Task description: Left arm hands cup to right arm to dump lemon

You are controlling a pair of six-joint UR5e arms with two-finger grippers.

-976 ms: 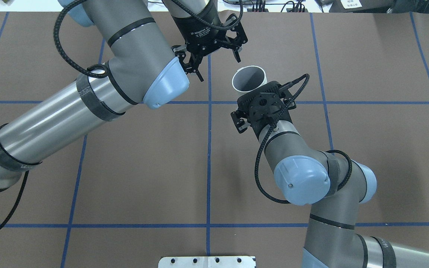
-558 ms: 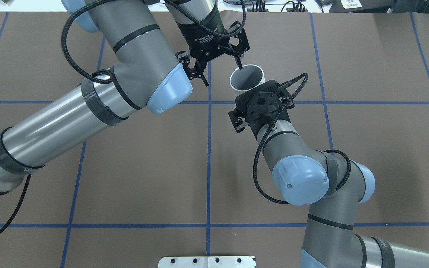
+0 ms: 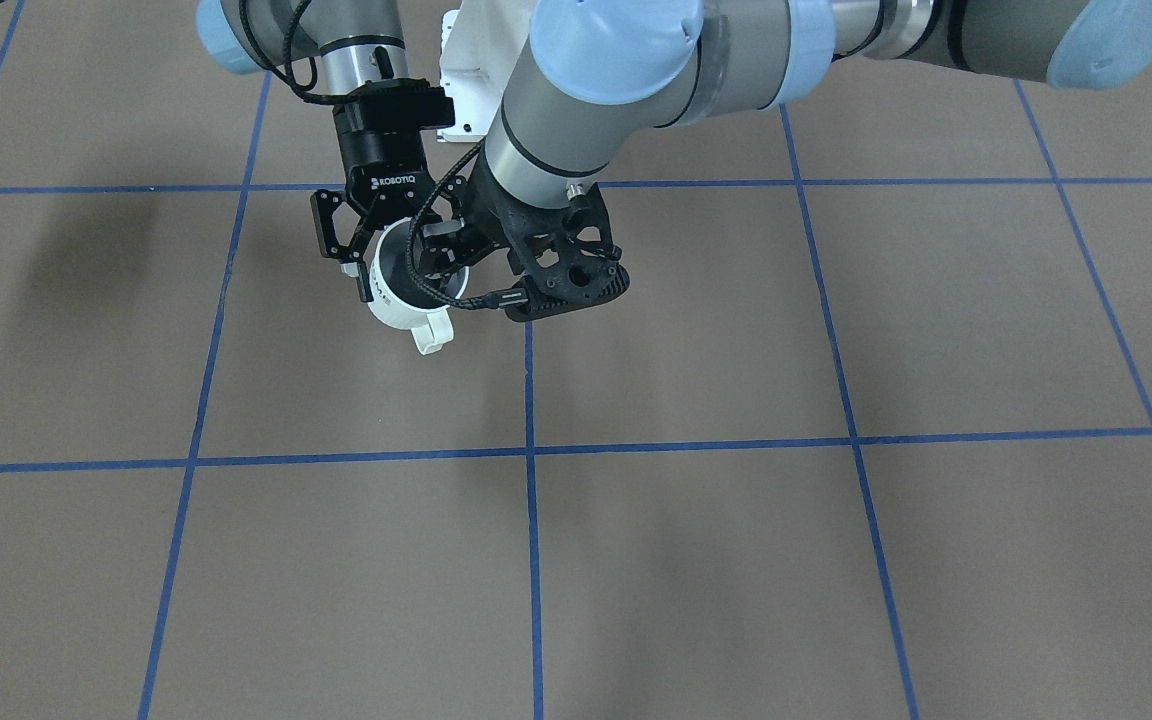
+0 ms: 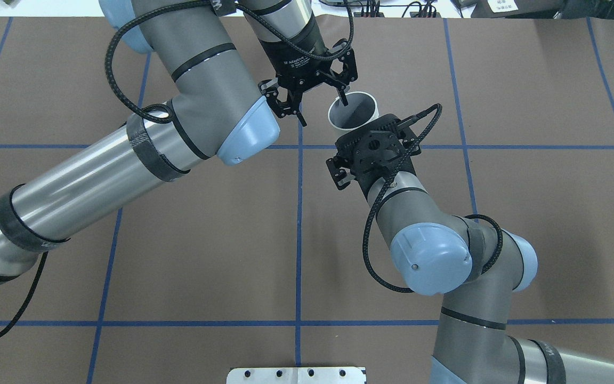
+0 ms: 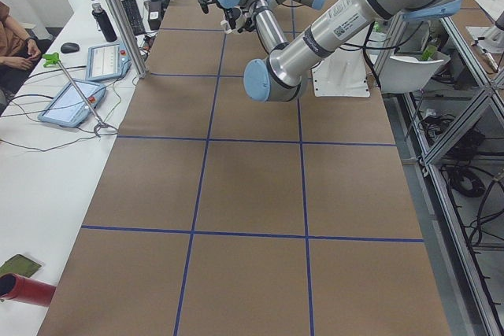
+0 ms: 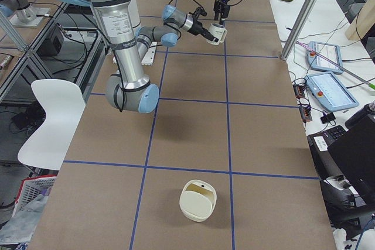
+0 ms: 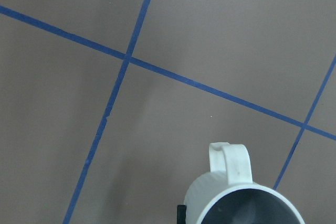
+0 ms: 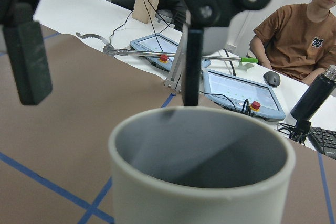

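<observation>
The white cup hangs tilted in the air over the far middle of the table, its grey inside showing. My right gripper, lettered ROBOTIQ, is shut on it from the robot's side; in the overhead view its wrist bracket hides the fingers. The cup's handle points away from the robot. My left gripper is open beside the cup's far rim, with one fingertip at the rim and the other to the side of the cup. The right wrist view shows the cup close up with those fingers behind it. No lemon is in view.
A cream open container stands on the table far out toward the robot's right end. The robot's white base plate is at the near edge. The operators' bench with tablets and a seated person lies beyond the far edge.
My left gripper, still open, has moved right and closer to the cup, bringing one finger to its rim. The cup and right gripper have shifted slightly left.
</observation>
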